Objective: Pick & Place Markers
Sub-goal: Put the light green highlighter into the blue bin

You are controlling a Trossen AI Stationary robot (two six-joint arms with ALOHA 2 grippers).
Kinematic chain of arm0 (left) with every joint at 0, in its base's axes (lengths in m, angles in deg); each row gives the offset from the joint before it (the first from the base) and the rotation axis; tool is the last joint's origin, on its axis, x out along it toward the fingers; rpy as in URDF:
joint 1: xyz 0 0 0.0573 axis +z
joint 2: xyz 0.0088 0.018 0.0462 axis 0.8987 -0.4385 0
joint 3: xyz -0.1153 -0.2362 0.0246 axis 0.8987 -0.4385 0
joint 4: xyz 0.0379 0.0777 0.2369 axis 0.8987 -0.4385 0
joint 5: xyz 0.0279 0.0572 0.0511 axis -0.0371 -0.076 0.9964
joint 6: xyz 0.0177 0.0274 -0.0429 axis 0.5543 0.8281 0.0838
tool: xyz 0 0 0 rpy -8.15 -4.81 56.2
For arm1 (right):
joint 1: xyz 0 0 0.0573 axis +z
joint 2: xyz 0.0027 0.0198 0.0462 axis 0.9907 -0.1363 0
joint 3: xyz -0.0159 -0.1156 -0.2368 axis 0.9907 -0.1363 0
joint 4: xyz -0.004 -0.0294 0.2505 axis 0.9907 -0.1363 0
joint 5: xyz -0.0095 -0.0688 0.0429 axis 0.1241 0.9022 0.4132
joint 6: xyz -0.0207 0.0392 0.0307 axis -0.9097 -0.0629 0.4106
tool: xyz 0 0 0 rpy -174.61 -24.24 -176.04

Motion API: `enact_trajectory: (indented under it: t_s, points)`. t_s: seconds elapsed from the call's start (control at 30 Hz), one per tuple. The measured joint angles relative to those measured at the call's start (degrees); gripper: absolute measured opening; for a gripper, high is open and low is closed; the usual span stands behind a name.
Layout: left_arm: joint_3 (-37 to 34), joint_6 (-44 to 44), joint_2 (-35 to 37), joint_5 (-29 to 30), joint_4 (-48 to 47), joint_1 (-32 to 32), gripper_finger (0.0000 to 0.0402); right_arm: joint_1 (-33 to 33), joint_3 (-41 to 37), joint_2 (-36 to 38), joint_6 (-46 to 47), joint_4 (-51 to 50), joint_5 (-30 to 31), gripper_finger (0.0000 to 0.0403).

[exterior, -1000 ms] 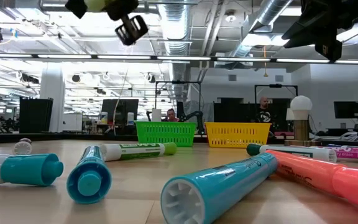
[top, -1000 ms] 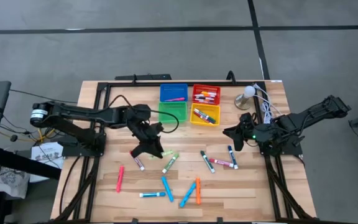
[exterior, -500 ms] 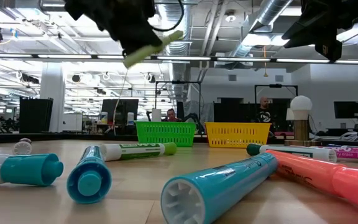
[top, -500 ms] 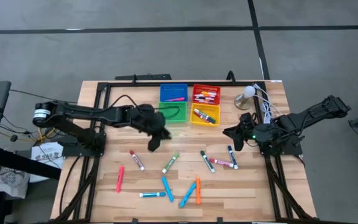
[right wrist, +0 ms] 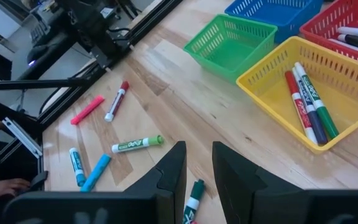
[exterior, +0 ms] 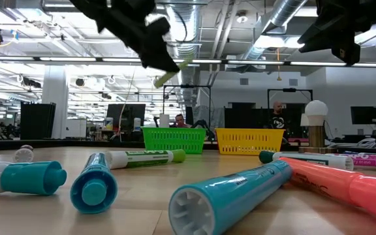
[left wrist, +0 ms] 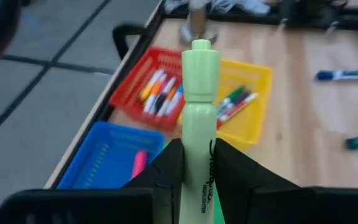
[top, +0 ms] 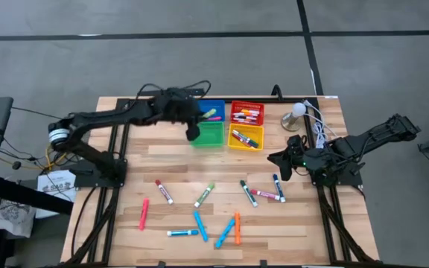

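Aloft, pale green highlighter [left wrist: 199, 112] clamped between left fingers [left wrist: 166, 171], seemingly over blue bin.

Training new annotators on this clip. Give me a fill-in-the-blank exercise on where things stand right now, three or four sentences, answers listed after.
1. The left gripper is shut on a light ____ highlighter.
2. In the high view, that gripper hangs over the ____ bin.
3. The blue bin holds one ____ marker.
4. The right gripper holds ____ and waits on the table's right side.

Missing words: green; blue; pink; nothing
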Motion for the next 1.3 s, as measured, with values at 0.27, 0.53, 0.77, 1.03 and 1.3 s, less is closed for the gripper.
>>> enact_trajectory:
  t_s: [0.27, 0.53, 0.77, 1.03, 1.3]
  points:
    - [10.30, 4.90, -14.72, -5.14, -1.19, 7.62, 0.0068, -0.31, 0.00, 0.00, -0.10, -0.05, -0.02, 0.0067]
    - [20.72, 6.20, -27.87, -8.69, -5.92, 11.74, 0.0068, -0.31, 0.00, -0.02, -0.12, -0.47, -0.02, 0.0067]
    - [21.50, 9.29, -31.17, -8.43, -10.74, 12.56, 0.0067, -0.31, 0.00, -0.02, -0.12, -0.47, 0.03, 0.0067]
    - [21.50, 11.69, -33.25, -8.40, -10.44, 12.71, 0.0067, -0.31, 0.00, -0.02, -0.12, -0.45, 0.27, 0.0067]
    - [21.01, 13.00, -32.87, -6.50, -10.34, 12.85, 0.0073, -0.31, 0.00, -0.02, -0.12, -0.45, 0.24, 0.0067]
